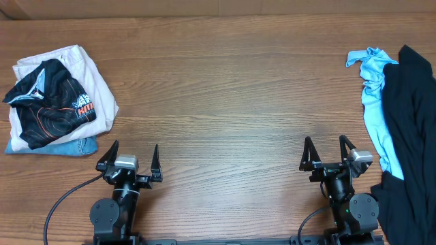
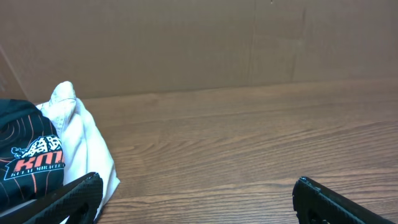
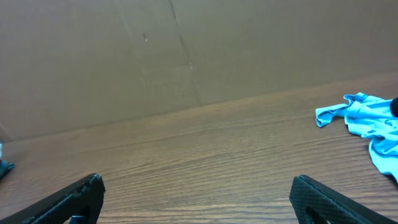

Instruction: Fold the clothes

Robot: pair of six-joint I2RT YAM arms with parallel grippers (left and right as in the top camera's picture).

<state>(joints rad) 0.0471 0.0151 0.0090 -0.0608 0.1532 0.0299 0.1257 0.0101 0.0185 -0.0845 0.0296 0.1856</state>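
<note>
The clothes (image 1: 410,129), a large plain black garment, lie crumpled along the table's right edge, partly over a light blue tee (image 1: 374,102). My right gripper (image 1: 327,151) stands open near the front edge, just left of the black garment and apart from it. Open too, my left gripper (image 1: 133,158) rests near the front left, with nothing between its fingers. In the right wrist view the blue tee (image 3: 367,121) shows at far right and the black garment is barely in frame. The open left gripper (image 2: 196,186) and the open right gripper (image 3: 196,186) each span bare wood.
At the far left lies a pile: a black jersey with orange-and-white print (image 1: 48,102) on a cream-white garment (image 1: 85,75), with blue denim (image 1: 71,146) under it. A brown cardboard wall (image 2: 186,43) backs the wooden table (image 1: 225,95).
</note>
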